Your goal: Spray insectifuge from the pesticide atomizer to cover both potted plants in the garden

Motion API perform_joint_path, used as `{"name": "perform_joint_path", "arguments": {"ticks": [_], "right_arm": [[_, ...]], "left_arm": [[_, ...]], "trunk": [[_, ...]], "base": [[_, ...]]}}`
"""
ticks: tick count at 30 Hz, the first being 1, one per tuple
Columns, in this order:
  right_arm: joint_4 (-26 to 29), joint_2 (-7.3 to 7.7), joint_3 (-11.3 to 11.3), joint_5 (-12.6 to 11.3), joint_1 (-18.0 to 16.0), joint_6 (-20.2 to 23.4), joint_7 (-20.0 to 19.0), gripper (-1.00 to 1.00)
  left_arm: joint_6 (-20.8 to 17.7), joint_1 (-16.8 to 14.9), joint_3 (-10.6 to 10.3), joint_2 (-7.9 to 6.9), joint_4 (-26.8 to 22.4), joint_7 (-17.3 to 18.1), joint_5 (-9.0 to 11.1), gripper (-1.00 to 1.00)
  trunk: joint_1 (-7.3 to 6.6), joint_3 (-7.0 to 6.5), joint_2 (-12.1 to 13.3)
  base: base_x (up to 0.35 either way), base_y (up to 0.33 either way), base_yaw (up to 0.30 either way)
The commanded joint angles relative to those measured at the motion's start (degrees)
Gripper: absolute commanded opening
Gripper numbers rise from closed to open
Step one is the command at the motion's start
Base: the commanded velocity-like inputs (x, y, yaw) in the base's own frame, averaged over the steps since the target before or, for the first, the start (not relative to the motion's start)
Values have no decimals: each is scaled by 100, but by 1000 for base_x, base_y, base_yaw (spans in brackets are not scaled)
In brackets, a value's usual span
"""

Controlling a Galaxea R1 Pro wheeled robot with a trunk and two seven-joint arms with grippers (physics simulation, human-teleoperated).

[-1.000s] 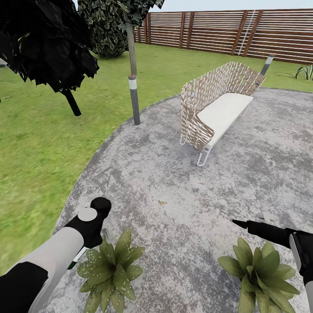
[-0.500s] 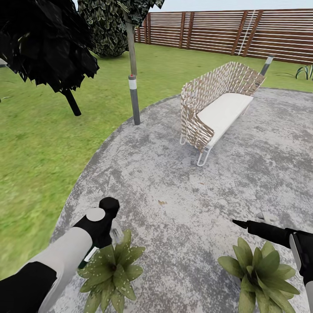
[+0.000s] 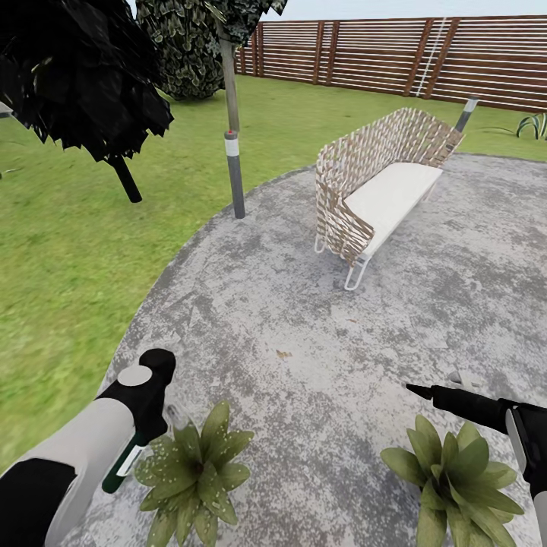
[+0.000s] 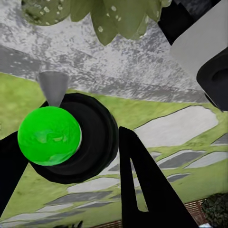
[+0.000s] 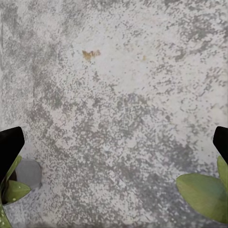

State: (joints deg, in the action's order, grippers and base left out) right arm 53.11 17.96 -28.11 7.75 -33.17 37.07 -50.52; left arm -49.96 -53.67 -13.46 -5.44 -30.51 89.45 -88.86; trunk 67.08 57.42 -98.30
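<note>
Retreating toward the robot's own left, the left gripper (image 3: 144, 403) has drawn back from above the left potted plant (image 3: 194, 475); half a second ago it stood nearer that rosette's centre, so the sweep over this plant appears to be under way or reversing, not finished. Its fingers are clasped round the pesticide atomizer (image 3: 125, 462), whose green-and-white body slants down and toward the robot beneath the wrist. In the left wrist view the atomizer (image 4: 49, 135) is seen end-on as a bright green disc with the grey cone of its nozzle (image 4: 52, 88) aimed toward the speckled leaves (long axis therefore running roughly along the camera's line of sight). The right gripper (image 3: 433, 395) hovers at the far edge of the right potted plant (image 3: 456, 471), spread and holding nothing, its fingertips (image 5: 9, 147) framing bare paving (image 3: 304, 319).
</note>
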Motion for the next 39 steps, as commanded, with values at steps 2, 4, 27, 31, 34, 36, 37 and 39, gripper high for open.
{"name": "perform_joint_path", "arguments": {"ticks": [2,4,27,31,34,36,37,39], "right_arm": [[6,-3,-19,60,-6,20,-54,100],[6,-3,-19,60,-6,20,-54,100],[6,-3,-19,60,-6,20,-55,100],[6,-3,-19,60,-6,20,-54,100],[6,-3,-19,60,-6,20,-54,100],[6,-3,-19,60,-6,20,-54,100],[6,-3,-19,60,-6,20,-59,100],[6,-3,-19,60,-6,20,-56,100]], "left_arm": [[-66,-3,-34,-8,-30,55,-43,-100],[-72,-3,-42,3,-144,55,-50,-100],[-40,-3,-683,625,-737,34,-854,-100],[-40,-3,-716,778,-729,37,-852,-100],[-40,-3,-719,854,-728,45,-851,-100],[-40,-3,-719,891,-728,46,-852,-100],[-40,-3,-718,895,-726,44,-852,-100],[-40,-3,-710,888,-716,40,-855,-100]], "trunk": [[0,4,-2],[0,4,-2],[0,4,-2],[0,4,-2],[0,4,-2],[0,4,-2],[0,4,-2],[0,4,-2]], "base": [[0,0,0],[0,0,0],[0,0,0],[0,0,0],[0,0,0],[0,0,0],[0,0,0],[0,0,0]]}}
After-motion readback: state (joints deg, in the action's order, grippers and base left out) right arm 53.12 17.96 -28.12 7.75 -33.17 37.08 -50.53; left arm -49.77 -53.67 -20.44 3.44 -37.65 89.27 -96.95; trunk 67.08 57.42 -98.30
